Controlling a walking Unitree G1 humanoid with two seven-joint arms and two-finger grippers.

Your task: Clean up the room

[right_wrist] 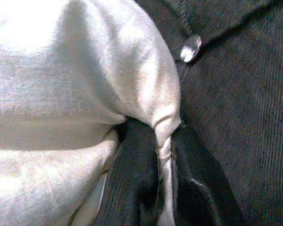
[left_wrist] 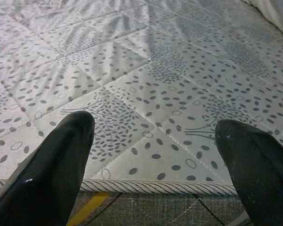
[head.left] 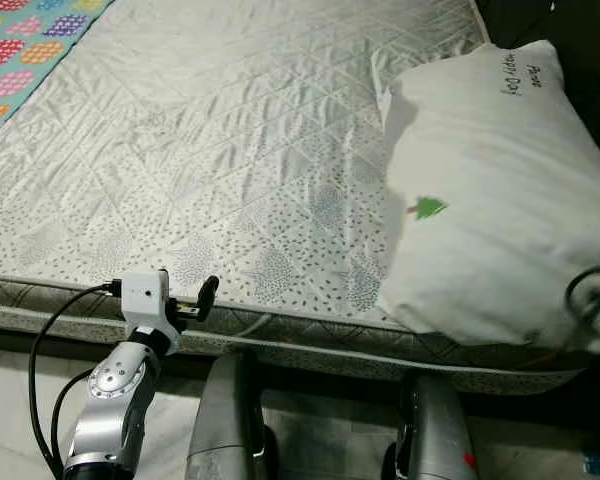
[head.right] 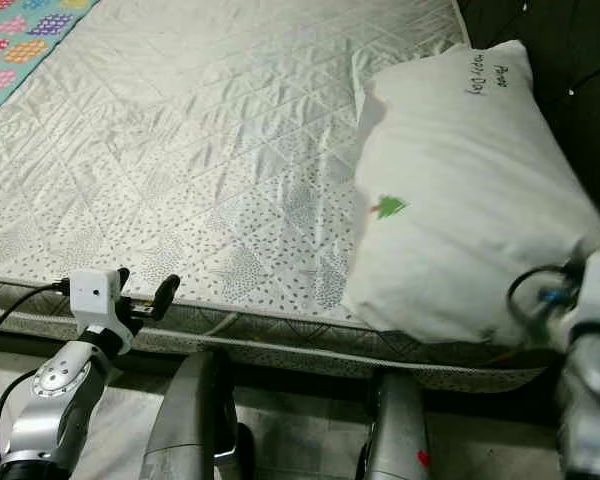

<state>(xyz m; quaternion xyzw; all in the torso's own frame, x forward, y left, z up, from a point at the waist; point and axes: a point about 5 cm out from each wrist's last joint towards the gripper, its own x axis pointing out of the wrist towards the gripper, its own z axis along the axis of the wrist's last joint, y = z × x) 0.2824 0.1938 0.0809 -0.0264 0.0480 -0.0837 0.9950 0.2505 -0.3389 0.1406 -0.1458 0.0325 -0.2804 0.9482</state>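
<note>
A white pillow point(head.left: 490, 190) with a small green tree print and dark lettering lies on the right side of the quilted mattress point(head.left: 210, 150). My right gripper point(right_wrist: 164, 174) is shut on the pillow's near right corner point(right_wrist: 162, 125), the cloth pinched between its black fingers; its wrist point(head.right: 590, 300) shows at the right edge of the head view. My left gripper point(head.left: 195, 300) hovers at the mattress's near edge, left of centre, open with nothing between its fingers point(left_wrist: 61, 155).
A colourful patterned blanket point(head.left: 25, 50) lies at the far left corner of the bed. A dark tufted headboard point(right_wrist: 236, 84) with a shiny button stands right of the pillow. My two legs point(head.left: 230, 420) stand on the pale floor by the bed frame.
</note>
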